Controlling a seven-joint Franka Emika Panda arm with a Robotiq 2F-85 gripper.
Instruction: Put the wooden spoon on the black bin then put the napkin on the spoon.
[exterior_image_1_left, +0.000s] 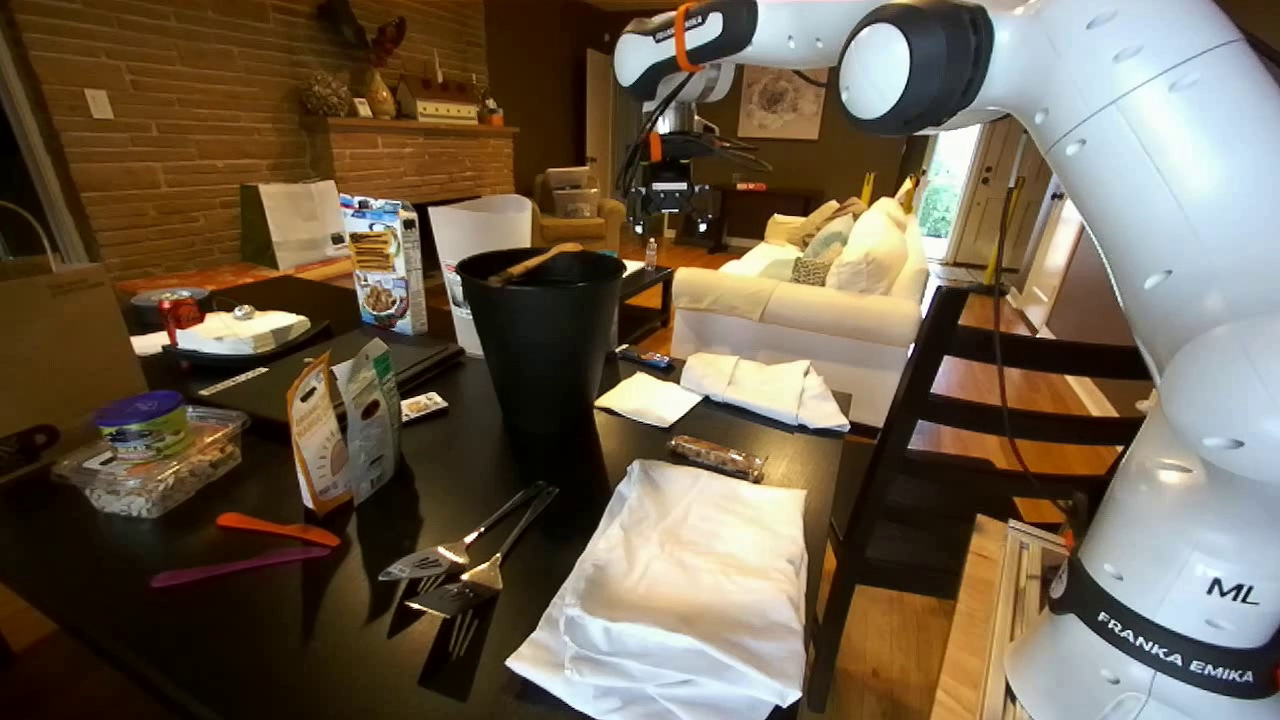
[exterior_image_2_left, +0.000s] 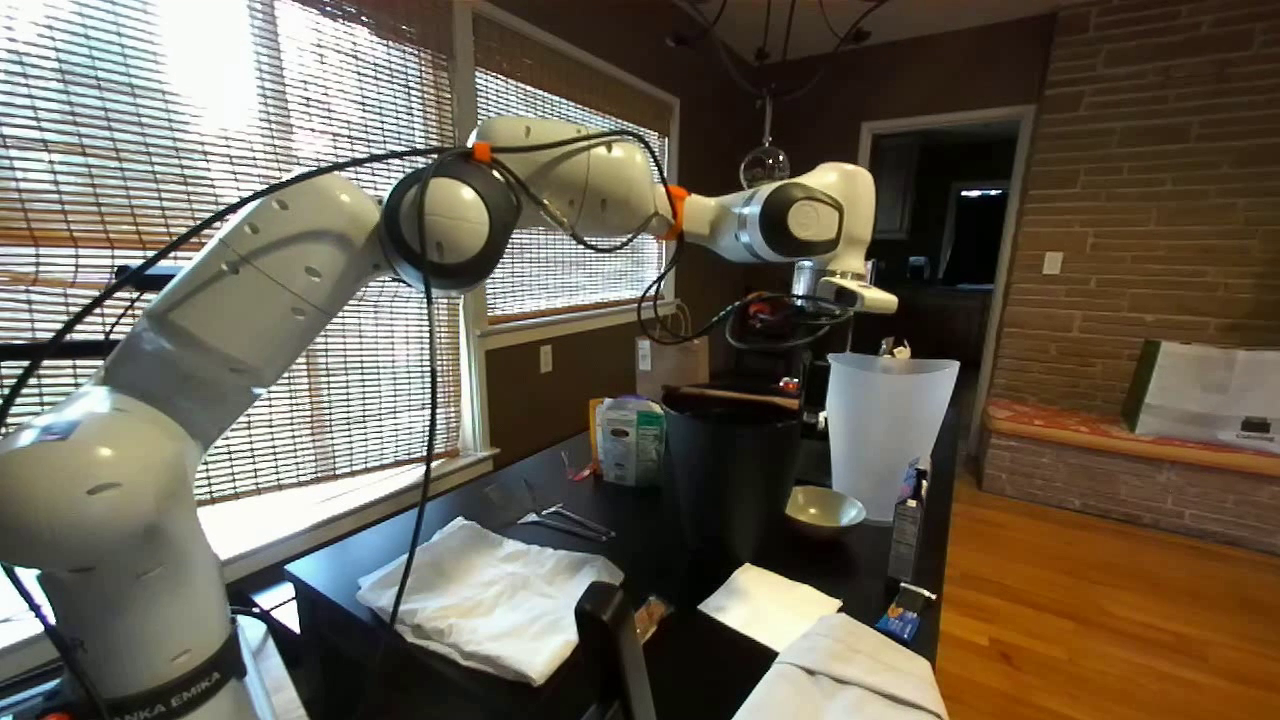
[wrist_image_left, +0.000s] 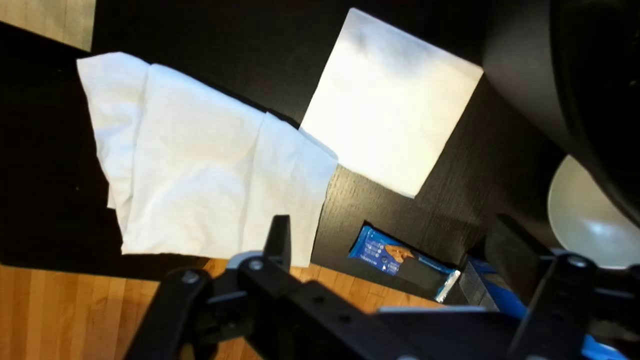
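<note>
The tall black bin (exterior_image_1_left: 540, 350) stands on the dark table; it also shows in an exterior view (exterior_image_2_left: 730, 480) and at the right of the wrist view (wrist_image_left: 612, 65). The wooden spoon (exterior_image_1_left: 535, 262) lies across the bin's mouth, also visible in an exterior view (exterior_image_2_left: 740, 397). The white square napkin (exterior_image_1_left: 648, 399) lies flat on the table beside the bin; it also shows in an exterior view (exterior_image_2_left: 770, 605) and the wrist view (wrist_image_left: 390, 105). My gripper (exterior_image_1_left: 672, 225) is open and empty, high above the table. In the wrist view its fingers (wrist_image_left: 392, 225) are wide apart, below the napkin in the picture.
A folded white cloth (wrist_image_left: 200, 165) lies close to the napkin. A large folded white cloth (exterior_image_1_left: 690, 590) lies nearer the arm's base. A blue packet (wrist_image_left: 382, 250) lies near the table edge. A bowl (exterior_image_2_left: 825, 507) and a tall white bin (exterior_image_2_left: 885, 430) stand beside the black bin.
</note>
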